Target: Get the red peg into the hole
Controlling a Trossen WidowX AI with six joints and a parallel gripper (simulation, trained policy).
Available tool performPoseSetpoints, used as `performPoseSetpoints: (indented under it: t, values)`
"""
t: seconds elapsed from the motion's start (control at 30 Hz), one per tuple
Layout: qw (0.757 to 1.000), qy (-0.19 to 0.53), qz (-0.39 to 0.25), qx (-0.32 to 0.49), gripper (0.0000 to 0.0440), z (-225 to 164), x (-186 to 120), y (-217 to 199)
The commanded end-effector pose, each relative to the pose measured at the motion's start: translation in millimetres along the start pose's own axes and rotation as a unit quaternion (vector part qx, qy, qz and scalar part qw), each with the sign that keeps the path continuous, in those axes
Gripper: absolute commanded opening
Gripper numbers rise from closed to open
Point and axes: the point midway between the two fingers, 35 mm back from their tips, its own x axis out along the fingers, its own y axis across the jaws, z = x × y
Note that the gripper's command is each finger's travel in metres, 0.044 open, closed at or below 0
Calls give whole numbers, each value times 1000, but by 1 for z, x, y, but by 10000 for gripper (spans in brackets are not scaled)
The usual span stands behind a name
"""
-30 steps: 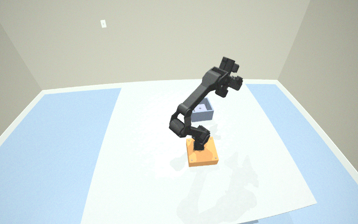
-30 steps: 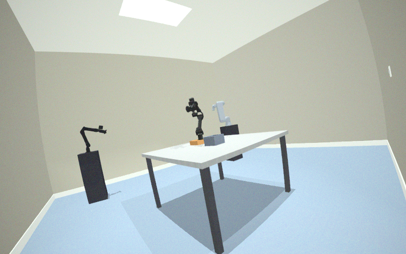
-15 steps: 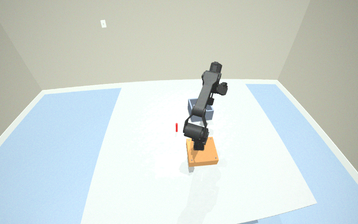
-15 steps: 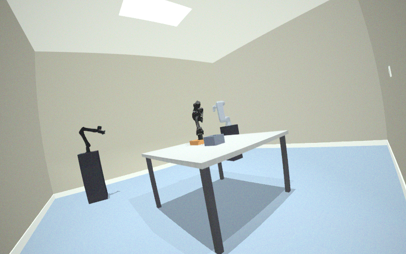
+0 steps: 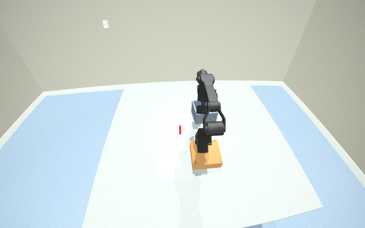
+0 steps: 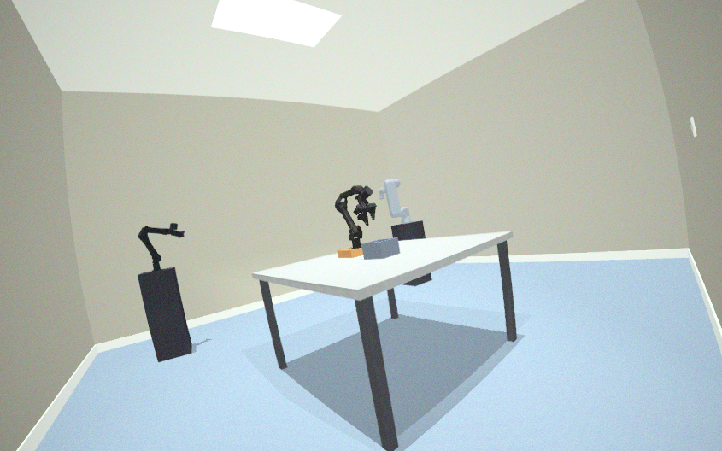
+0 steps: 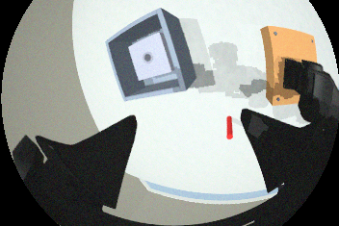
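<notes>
The red peg [image 5: 180, 129] [image 7: 229, 127] stands upright on the table, left of the arm in the top view. It cannot be seen in the exterior view. The grey-blue open box [image 5: 201, 119] [image 6: 378, 250] [image 7: 183, 54] stands in front of the arm's base. In the wrist view the pale plate [image 7: 137, 49] lies at its bottom, and the dark hole [image 7: 147, 58] in it is empty. My gripper [image 6: 370, 221] [image 7: 191, 117] is open and empty, high above the table. In the wrist view the peg shows beside the right fingertip, far below it. The arm hides the fingers in the top view.
The arm rises from the orange base block [image 5: 213, 154] [image 6: 346, 253] [image 7: 294, 39] on the white table [image 5: 144, 169] [image 6: 319, 274]. The peg stands to one side between this block and the box. Two other arms stand on dark pedestals [image 6: 164, 313] [image 6: 408, 231] away from the table.
</notes>
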Motion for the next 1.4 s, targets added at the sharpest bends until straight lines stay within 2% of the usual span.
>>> performPoseSetpoints:
  t: [0.0,0.27,0.53,0.9,1.27,1.37]
  values:
    - [998,0,-53,-33,440,-16,17,-18]
    - [988,-2,-119,-96,440,-45,43,-43]
    - [975,-1,-151,-164,440,-71,71,-65]
    - [960,16,-141,-239,440,-98,115,-84]
    - [959,38,-113,-258,439,-112,160,-99]
    - [959,43,-114,-254,410,-114,167,-103]
